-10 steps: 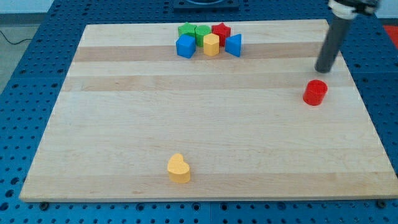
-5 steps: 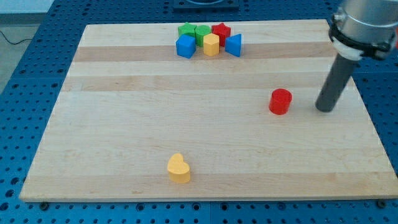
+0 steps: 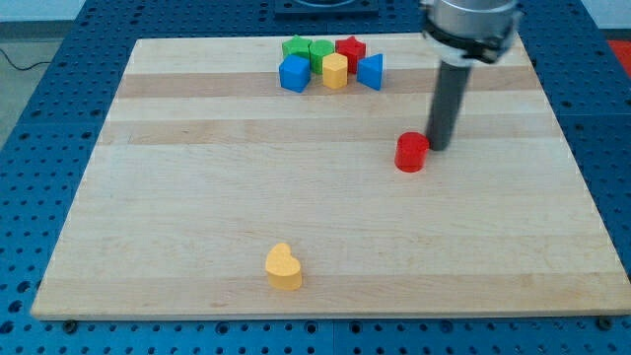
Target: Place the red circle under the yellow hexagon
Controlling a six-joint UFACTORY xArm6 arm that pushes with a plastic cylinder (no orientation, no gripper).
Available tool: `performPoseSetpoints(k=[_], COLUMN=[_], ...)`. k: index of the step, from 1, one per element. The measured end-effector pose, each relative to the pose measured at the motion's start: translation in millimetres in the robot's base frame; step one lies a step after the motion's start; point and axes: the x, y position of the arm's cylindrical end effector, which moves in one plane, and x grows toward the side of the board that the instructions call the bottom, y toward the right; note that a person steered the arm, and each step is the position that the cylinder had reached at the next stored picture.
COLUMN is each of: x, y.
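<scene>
1. The red circle [image 3: 412, 153] sits on the desk [image 3: 197, 187] right of centre, and my tip [image 3: 437, 147] stands just beside it on the view's right, touching it or nearly so; I cannot tell which
2. The yellow hexagon [image 3: 335, 71] is well apart from the red circle, up towards the view's top and to the left, in the middle of a tight cluster of blocks
3. In that cluster a blue cube [image 3: 294, 73] lies on the view's left of the hexagon and a blue triangular block [image 3: 371, 71] on its right; behind them, nearer the top edge, stand a green block [image 3: 296, 48], a second green block [image 3: 319, 50] and a red star [image 3: 350, 49]
4. This rig has no jaws: the arm ends in a straight dark rod [image 3: 449, 104] that holds nothing, its lower end down at the desk surface
5. The rod hangs from a grey cylindrical housing [image 3: 470, 28] cut off by the view's top edge
6. A yellow heart-shaped block [image 3: 283, 266] lies alone near the view's bottom edge, left of centre, well apart from everything else
7. The desk is a pale wooden board with lengthwise grain bands, resting on a blue perforated base [image 3: 39, 108] that shows on all sides
</scene>
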Motion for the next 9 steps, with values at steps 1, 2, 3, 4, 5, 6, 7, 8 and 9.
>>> performPoseSetpoints(k=[1, 2, 3, 4, 5, 6, 7, 8, 9], x=[31.2, 29.3, -6.0, -35.5, -28.4, -10.6, -16.5, -41.1, -63.7], y=[1.3, -40.5, -78.4, -107.3, -109.5, -92.5, -81.6, -99.4, -130.8])
